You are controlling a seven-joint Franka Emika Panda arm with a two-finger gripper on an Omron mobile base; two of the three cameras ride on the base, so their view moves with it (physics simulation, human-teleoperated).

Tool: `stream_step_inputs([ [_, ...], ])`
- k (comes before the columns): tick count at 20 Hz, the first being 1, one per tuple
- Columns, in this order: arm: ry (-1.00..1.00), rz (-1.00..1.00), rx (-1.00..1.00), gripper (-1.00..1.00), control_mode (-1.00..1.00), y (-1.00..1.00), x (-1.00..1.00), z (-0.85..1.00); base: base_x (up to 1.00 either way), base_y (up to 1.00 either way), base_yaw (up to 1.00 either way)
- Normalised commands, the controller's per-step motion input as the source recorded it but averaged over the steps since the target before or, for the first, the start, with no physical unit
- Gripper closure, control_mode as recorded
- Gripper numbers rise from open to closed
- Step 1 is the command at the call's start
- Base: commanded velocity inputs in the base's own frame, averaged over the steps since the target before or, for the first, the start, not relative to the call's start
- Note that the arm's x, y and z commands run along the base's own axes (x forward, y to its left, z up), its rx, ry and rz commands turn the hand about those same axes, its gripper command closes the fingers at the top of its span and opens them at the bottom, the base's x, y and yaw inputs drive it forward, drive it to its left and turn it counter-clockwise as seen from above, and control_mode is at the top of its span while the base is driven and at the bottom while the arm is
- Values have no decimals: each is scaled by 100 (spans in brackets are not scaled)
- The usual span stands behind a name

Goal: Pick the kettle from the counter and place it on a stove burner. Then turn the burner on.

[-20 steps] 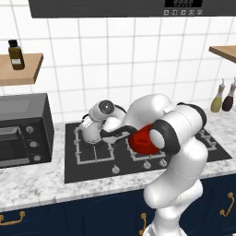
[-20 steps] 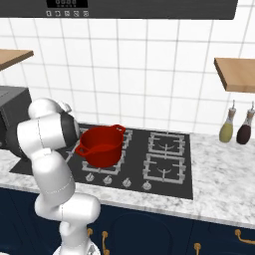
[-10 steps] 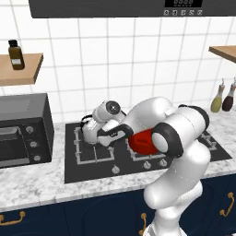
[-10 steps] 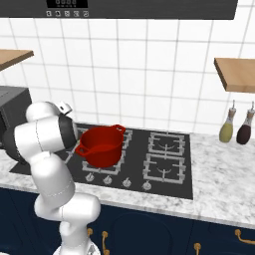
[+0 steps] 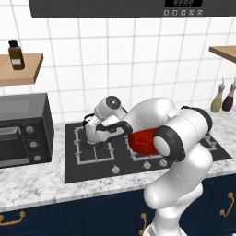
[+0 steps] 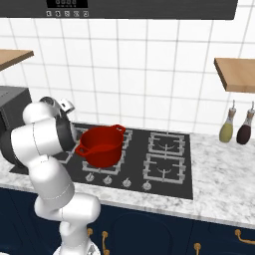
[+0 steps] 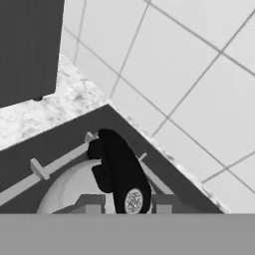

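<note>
The gripper (image 7: 123, 208) is clenched on the kettle's thin black handle (image 7: 119, 172), which rises straight up between the two fingertips in the hand view, with the silvery-grey dome of the kettle (image 7: 69, 191) directly beneath the pincer. In the left base view the same kettle (image 5: 92, 132) hangs under the hand over the large square grate of the stove burner (image 5: 94, 148); whether it is already resting on the grate or just above it I cannot tell. Beyond the pincer runs the white tiled wall, and off to one side of it lie a strip of speckled counter (image 7: 60, 102) and the dark side of the toaster oven (image 5: 23, 129). The red pot (image 6: 101, 146) sits on the neighbouring grate, on the side of the pincer away from the oven and near the arm's elbow. As a judgement, the kettle is rigid metal and probably light if empty, but its smooth rounded body offers nothing to pinch, so the upright handle is the only sensible hold; gripped at one narrow point, it may swing or twist.
</note>
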Motion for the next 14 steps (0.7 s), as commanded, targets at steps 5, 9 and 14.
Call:
stream_step_inputs([
  [5, 0, -28, 0, 100, -100, 29, 0, -2, 0, 0, 0],
  [9, -2, -29, 0, 100, -100, 47, 0, -5, 0, 0, 0],
  [14, -9, -24, 0, 100, -100, 47, 10, 1, 0, 0, 0],
])
